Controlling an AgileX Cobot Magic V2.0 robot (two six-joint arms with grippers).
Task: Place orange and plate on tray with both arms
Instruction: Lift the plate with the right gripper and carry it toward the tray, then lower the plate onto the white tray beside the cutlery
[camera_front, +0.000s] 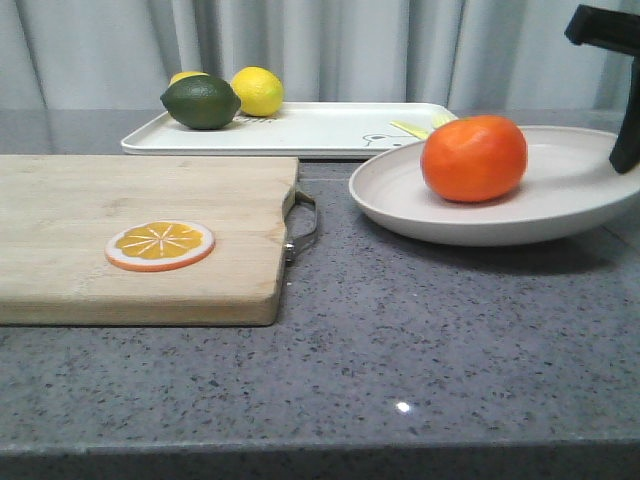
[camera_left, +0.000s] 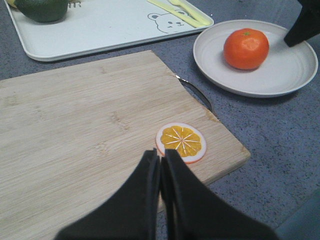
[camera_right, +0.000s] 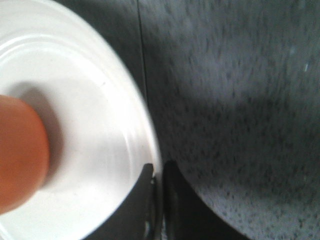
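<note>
Right wrist view crops the orange; right hand pinches the plate rim; left hand closed, empty.

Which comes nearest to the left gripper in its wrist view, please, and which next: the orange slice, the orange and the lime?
From the left gripper:
1. Orange slice, on the cutting board, just ahead of the fingertips.
2. Orange, on the plate.
3. Lime, on the tray.

Lime, lemon at tray's far-left corner
</note>
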